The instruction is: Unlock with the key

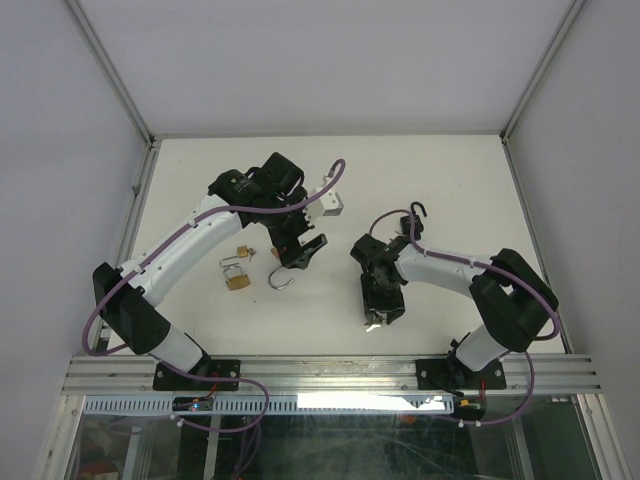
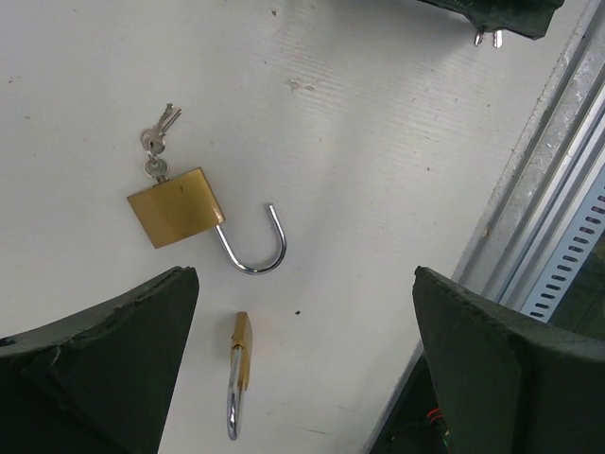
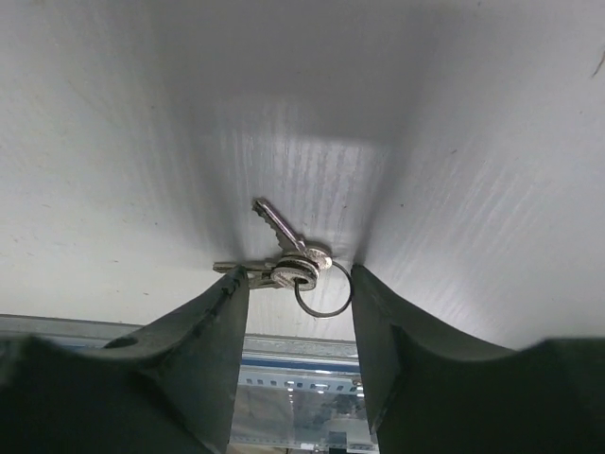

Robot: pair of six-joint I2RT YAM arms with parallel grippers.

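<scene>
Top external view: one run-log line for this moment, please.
left tool open over unlocked padlock, key inserted | another padlock beside | right tool astride key bunch, grip unclear

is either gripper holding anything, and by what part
Left gripper: nothing, open. Right gripper straddles the keys at the ring end; whether it grips them cannot be told.

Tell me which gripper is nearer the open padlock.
Left. The left gripper hangs open right above the open padlock. The right gripper sits apart to the right, straddling loose keys.
</scene>
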